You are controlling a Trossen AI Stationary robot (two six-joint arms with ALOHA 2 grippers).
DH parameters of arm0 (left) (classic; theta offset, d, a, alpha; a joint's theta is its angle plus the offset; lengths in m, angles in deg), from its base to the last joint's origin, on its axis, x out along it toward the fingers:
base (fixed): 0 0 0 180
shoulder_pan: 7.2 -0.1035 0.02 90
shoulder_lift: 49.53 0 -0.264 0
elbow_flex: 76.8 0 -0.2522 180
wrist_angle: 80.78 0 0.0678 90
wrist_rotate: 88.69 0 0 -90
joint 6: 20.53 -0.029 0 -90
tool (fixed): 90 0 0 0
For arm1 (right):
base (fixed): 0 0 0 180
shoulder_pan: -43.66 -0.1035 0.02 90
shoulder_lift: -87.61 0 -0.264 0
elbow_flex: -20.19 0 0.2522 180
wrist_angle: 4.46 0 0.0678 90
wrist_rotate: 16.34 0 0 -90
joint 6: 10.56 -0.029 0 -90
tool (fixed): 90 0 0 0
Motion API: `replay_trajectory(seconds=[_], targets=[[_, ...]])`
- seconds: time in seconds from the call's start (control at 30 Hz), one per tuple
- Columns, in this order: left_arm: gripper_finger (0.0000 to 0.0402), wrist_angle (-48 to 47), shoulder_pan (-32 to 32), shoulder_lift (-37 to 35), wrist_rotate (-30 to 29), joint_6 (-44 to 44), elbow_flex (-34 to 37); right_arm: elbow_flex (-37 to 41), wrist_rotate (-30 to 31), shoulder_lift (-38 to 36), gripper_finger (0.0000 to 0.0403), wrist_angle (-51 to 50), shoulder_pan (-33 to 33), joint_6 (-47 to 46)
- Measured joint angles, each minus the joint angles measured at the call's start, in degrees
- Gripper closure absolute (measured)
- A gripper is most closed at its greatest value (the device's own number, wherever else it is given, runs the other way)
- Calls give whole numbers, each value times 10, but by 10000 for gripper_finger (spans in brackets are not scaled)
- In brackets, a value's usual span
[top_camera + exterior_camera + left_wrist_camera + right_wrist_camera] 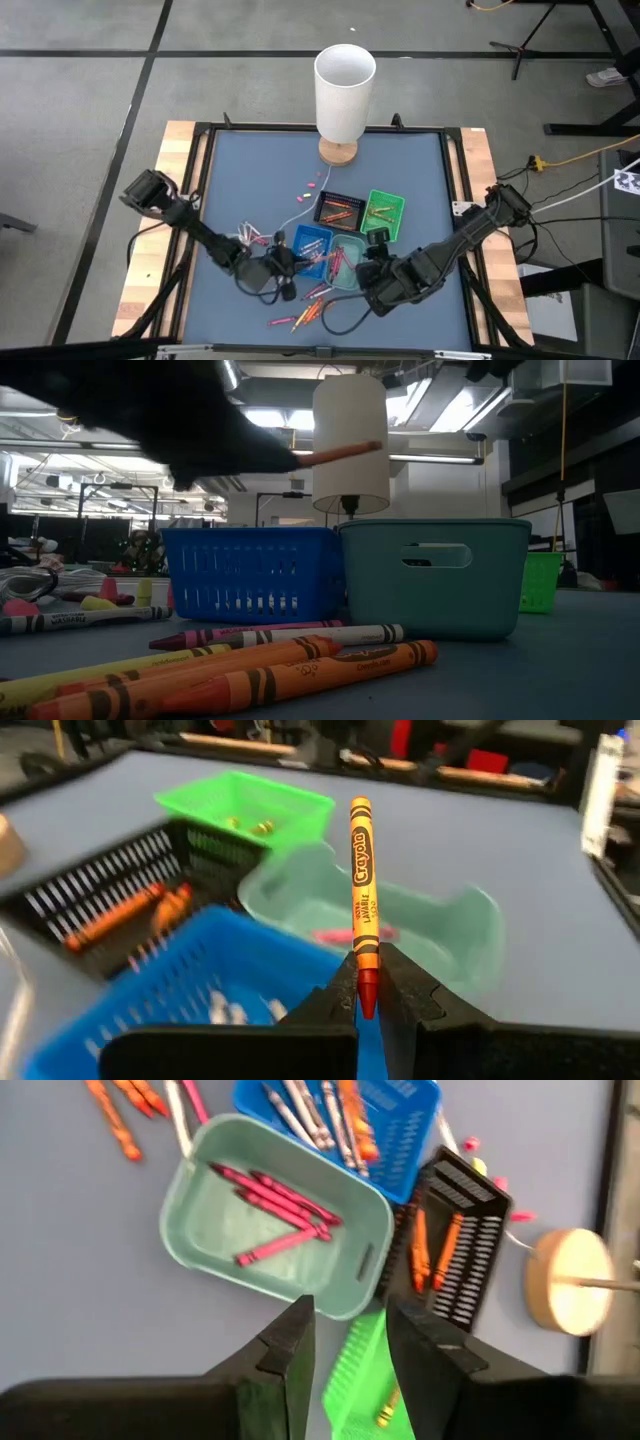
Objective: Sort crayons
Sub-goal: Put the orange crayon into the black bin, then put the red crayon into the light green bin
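orange wax shows first: the left gripper (365, 995) is clenched on an orange crayon (361, 890), pinching it near its tip so the stick stands up out of the closed fingers. in the high view this gripper (283, 268) hangs at about seven o'clock on the blue-grey mat (250, 180), just beside the blue tray (308, 241), which holds pale sticks. in the low view the held crayon pokes out level from the dark arm, above the blue tray.

loose crayons (305, 312) in orange, yellow and pink lie on the mat at six o'clock, in front of the trays; a few pink bits (308, 186) sit near the centre.

moving right, the teal tray (270, 1220) holds several pink crayons (280, 1200). the black tray (338, 209) just above it holds orange ones, and the green tray (383, 214) at about four o'clock from the centre holds a couple of yellow-green pieces.

a white lamp (344, 90) on a round wooden base stands at twelve o'clock.

the right gripper (345, 1345) hovers over the near edge of the teal tray with its fingers spread and nothing between them; in the high view it (377, 268) sits at five o'clock.
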Motion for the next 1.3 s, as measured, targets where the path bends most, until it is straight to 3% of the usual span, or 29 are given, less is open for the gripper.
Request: replay_trajectory(seconds=[0.3, 0.6, 1.13, 1.3], targets=[[399, 72, -156, 0, 108, -96, 0, 127, 55, -68, 278, -1, -29, -121], [389, 70, -262, 0, 208, -102, 0, 242, 44, -112, 278, 134, -47, -176], [290, 74, -284, 0, 232, -102, 0, 350, 24, -112, 278, 355, -46, -176], [280, 102, -262, -16, 340, -103, -5, 371, 20, -112, 278, 389, -46, -176]])
